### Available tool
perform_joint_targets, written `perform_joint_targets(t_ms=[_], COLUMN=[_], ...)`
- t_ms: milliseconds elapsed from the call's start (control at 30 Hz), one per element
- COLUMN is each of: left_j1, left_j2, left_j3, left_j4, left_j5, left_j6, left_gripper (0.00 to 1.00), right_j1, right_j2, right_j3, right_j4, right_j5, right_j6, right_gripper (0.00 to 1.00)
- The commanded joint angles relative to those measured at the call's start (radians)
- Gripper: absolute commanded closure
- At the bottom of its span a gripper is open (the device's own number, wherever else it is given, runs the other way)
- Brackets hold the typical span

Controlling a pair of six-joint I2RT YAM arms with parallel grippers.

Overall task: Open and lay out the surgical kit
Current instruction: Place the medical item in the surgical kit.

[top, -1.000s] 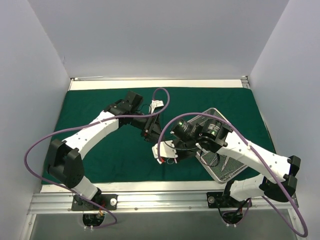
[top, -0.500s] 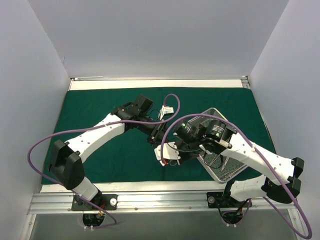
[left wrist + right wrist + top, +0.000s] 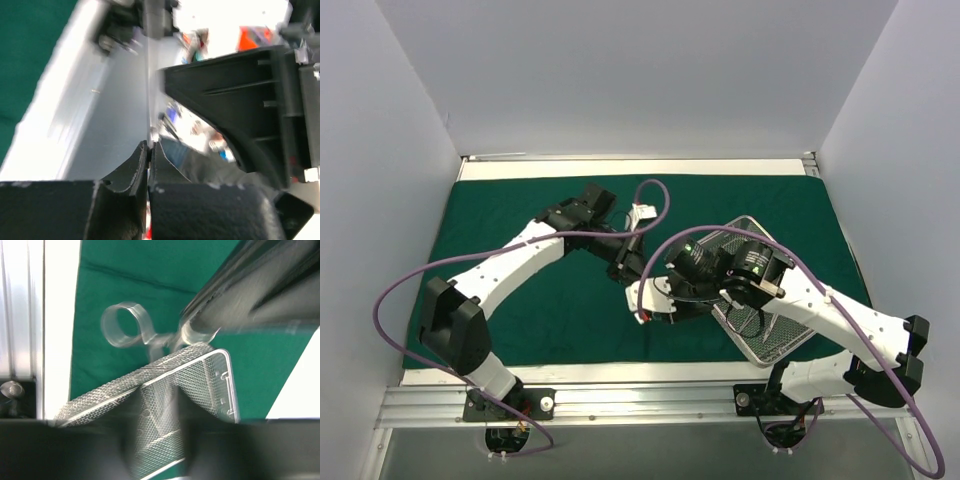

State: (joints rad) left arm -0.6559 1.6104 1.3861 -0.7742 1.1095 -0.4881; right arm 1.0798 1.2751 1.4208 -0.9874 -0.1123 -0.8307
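— What encloses the scene?
— Plain pale walls: a back wall point(image 3: 640, 80) across the top, a left wall point(image 3: 370, 200) and a right wall point(image 3: 910, 150) slanting in at the sides.
— Any furniture?
— A table point(image 3: 620, 167), its white top showing as a strip at upper middle, with a metal rail point(image 3: 620, 405) along the bottom. The light is soft and even.

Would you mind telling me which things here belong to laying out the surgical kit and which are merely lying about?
Belongs to the job: green drape, wire-mesh tray, ring-handled instrument.
Merely there: purple cables, mounting rail along the near edge.
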Motion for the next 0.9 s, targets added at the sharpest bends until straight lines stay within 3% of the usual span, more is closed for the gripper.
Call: perform_joint_targets(t_ms=[0, 67, 133, 167, 233, 333, 467, 667, 733, 867], left_j1=[0.130, 0.162, 0.200, 0.208, 0.242, 0.289, 0.355, 0.429, 0.438, 0.438], left_j2=[-0.064, -0.079, -0.087, -0.090, -0.084, -0.081, -0.037, 0.034, 0.075, 0.153], left_j3=[-0.033, -0.047, -0.058, -0.067, -0.091, -0.188, -0.228, -0.308, -0.331, -0.387], left_j4=[0.038, 0.076, 0.096, 0.151, 0.182, 0.415, 0.597, 0.950, 1.072, 1.251], left_j5=[-0.089, -0.120, -0.140, -0.186, -0.227, -0.276, -0.421, -0.559, -0.577, -0.616], left_j6=[-0.007, -0.026, -0.053, -0.073, -0.115, -0.233, -0.279, -0.329, -0.380, -0.434], left_gripper=[0.98, 0.98, 0.98, 0.98, 0.98, 0.98, 0.98, 0.98, 0.98, 0.98], right_j1=[-0.006, -0.038, -0.072, -0.110, -0.150, -0.244, -0.352, -0.546, -0.584, -0.606], right_j2=[-0.022, -0.028, -0.043, -0.049, -0.062, -0.037, 0.105, 0.239, 0.233, 0.231], right_j3=[-0.025, -0.031, -0.039, -0.043, -0.043, -0.017, 0.090, 0.219, 0.208, 0.201], right_j4=[0.028, 0.044, 0.084, 0.099, 0.171, 0.269, 0.236, 0.257, 0.295, 0.328], right_j5=[0.071, 0.069, 0.089, 0.100, 0.187, 0.321, 0.332, 0.159, 0.061, 0.043], right_j6=[0.113, 0.125, 0.159, 0.171, 0.266, 0.471, 0.645, 0.960, 1.008, 1.026], right_gripper=[0.51, 0.33, 0.22, 0.00, 0.00, 0.00, 0.00, 0.00, 0.00, 0.00])
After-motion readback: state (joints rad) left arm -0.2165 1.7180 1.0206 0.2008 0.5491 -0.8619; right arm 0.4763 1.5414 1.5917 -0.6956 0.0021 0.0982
